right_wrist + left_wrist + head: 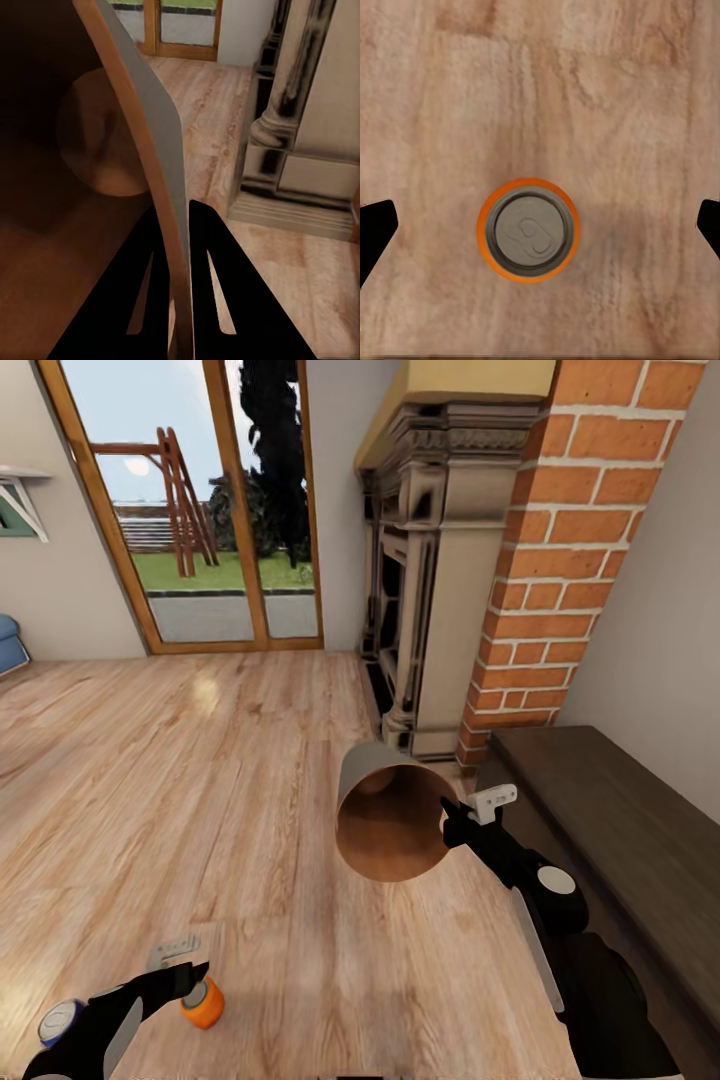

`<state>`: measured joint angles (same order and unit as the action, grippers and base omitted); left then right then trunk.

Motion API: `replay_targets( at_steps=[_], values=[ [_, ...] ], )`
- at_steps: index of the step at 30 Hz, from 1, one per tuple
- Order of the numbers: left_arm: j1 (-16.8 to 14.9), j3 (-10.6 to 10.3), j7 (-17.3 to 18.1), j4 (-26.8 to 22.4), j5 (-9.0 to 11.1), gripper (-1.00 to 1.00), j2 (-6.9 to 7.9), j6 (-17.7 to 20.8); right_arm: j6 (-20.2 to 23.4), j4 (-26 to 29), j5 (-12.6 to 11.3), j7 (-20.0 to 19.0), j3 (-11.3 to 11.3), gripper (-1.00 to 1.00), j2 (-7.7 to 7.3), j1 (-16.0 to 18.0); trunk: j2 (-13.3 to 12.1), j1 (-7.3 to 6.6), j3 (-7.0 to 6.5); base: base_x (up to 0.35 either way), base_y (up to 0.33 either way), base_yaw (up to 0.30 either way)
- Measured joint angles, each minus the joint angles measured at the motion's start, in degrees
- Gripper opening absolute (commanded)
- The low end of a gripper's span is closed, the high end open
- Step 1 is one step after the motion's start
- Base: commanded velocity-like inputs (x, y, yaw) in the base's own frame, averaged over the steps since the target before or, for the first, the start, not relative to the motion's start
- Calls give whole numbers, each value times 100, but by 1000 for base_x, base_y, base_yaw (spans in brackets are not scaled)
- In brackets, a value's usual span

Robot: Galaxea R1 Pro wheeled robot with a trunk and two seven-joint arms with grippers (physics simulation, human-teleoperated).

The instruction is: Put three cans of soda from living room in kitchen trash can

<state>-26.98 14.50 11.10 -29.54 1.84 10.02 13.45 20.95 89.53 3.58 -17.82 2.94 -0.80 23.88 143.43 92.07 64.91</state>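
An orange can of soda [203,1003] with a silver-grey top stands upright on the wood floor at the lower left. My left gripper [195,982] hovers straight above it. In the left wrist view the can of soda [529,229] sits between the two fingertips [379,225], which are spread wide, so the gripper is open. My right gripper [452,822] is shut on the rim of the tash can [362,770], held off the floor and tipped with its brown inside facing me. The right wrist view shows the tash can wall [154,142] pinched between the fingers [150,255].
This is the living room. The carved stone fireplace [430,560] and red brick chimney [570,560] stand ahead on the right. A low dark wooden bench [620,810] runs along the right wall. Wood-framed glass doors [200,510] are at the back, with a blue sofa edge [8,645] far left.
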Motion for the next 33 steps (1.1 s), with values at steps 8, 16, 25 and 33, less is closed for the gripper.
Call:
replay_targets(
  at_steps=[8,16,25,33],
  values=[
    [0,-3,-1,0,0,100,0,0,0,5,12,-4,2,-100,0,0,11,21,177,0,0,0],
    [0,-7,-2,0,0,100,0,0,7,8,20,0,5,-100,0,0,21,41,354,0,0,0],
    [0,-8,-2,0,-1,100,0,0,8,12,16,-1,12,-100,-1,1,25,46,399,0,0,0],
    [0,-9,-2,0,-7,100,0,0,8,12,15,0,15,-100,0,0,25,46,399,169,0,0]
  ],
)
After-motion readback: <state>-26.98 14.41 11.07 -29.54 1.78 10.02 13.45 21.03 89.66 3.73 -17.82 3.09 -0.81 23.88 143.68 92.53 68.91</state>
